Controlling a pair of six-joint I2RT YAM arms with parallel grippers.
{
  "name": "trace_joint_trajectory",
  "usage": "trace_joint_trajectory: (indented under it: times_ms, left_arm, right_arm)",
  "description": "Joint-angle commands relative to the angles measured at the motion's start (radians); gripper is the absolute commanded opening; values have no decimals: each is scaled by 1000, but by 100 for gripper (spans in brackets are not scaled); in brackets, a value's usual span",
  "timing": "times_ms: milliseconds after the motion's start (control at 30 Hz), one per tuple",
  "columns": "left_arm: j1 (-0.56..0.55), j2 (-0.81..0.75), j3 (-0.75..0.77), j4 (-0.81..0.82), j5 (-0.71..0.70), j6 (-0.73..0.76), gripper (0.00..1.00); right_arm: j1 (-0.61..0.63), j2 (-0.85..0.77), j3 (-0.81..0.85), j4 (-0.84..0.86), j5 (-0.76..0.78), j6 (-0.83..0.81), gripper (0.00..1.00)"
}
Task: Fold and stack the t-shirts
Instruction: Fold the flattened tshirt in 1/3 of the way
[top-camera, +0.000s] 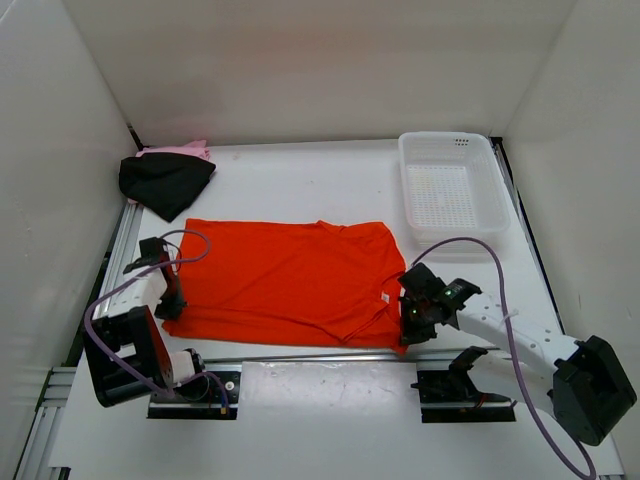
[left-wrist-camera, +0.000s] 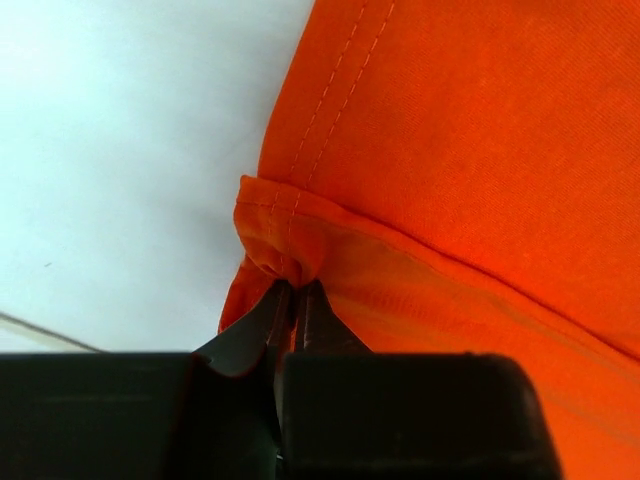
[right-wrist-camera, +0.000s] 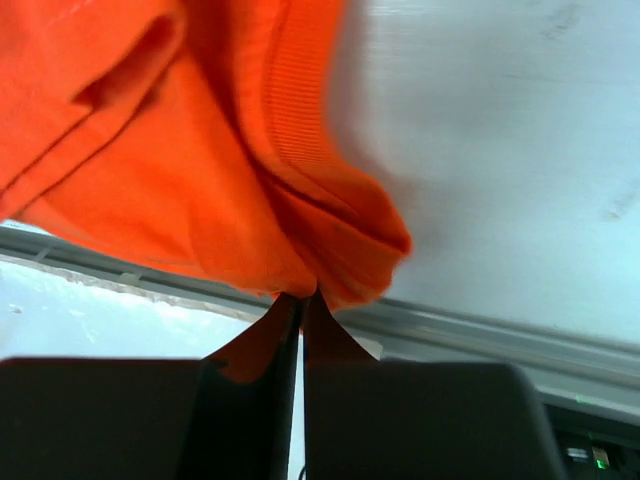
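My left gripper is clamped on the near-left corner of the bright orange cloth t-shirt. Its two black fingers are pressed together with a small bunch of the stitched hem puckered between their tips. My right gripper is likewise closed on the same shirt at its near-right corner. The fabric gathers into folds just above the fingertips there, and a ribbed band runs close by the pinch. The orange shirt lies spread wide across the middle of the white table, between my two arms. Its long side runs left to right, and its near edge lies just along the metal rail in front of my bases. It looks mostly flat, with a few soft creases toward the right end. In the far-left corner of the table the black cloth t-shirt sits in a crumpled heap. The light pink cloth t-shirt peeks out from behind it and touches it. Both are well apart from the orange one. The white plastic mesh basket stands at the far right of the table, near the orange shirt's far-right corner but not touching it.
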Motion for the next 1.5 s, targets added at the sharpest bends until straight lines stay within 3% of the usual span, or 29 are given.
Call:
trace_joint_trajectory:
  times_ms: [0, 267, 333, 367, 400, 500, 633, 800, 933, 1033, 1067, 1167, 1333, 1467]
  left_arm:
    - [3, -51, -8, 27, -127, 4, 10]
    - [3, -51, -9, 27, -182, 4, 10]
    - [3, -60, -25, 27, -182, 4, 10]
    - [3, -74, -40, 16, -170, 4, 17]
    - [3, -83, -54, 16, -170, 4, 19]
    - [3, -115, -66, 7, -159, 4, 27]
    - [3, -147, -75, -14, -122, 4, 31]
    - [3, -134, -75, -24, -112, 4, 31]
    - [3, -99, -66, -24, -112, 4, 30]
    - [3, -98, -66, -24, -124, 4, 24]
    - [3, -108, -66, -24, -148, 4, 20]
    - [3, -132, -75, -24, -185, 4, 12]
    - [3, -166, -84, -33, -224, 4, 12]
    - [3, -177, -60, -118, -213, 4, 12]
  right_arm:
    - [-53, 15, 84, -113, 34, 7, 0]
    - [-112, 172, 164, -222, 29, 63, 0]
    - [-113, 187, 141, -172, -21, 54, 15]
    - [-113, 187, 120, -146, -46, 54, 24]
    - [-113, 187, 110, -112, -61, 54, 38]
    - [-113, 173, 110, -92, -75, 41, 55]
    - [-113, 89, 110, -58, -110, -1, 68]
    - [-113, 118, 43, 45, -204, -2, 70]
    - [-113, 242, 32, 69, -204, -2, 59]
    - [-122, 267, 32, 42, -180, -2, 37]
    - [-122, 267, 32, 14, -169, -2, 18]
    - [-148, 199, 23, -44, -130, 37, 0]
    - [-169, 104, -8, -67, -144, 87, 0]
    - [-169, 124, 1, -119, -144, 97, 0]
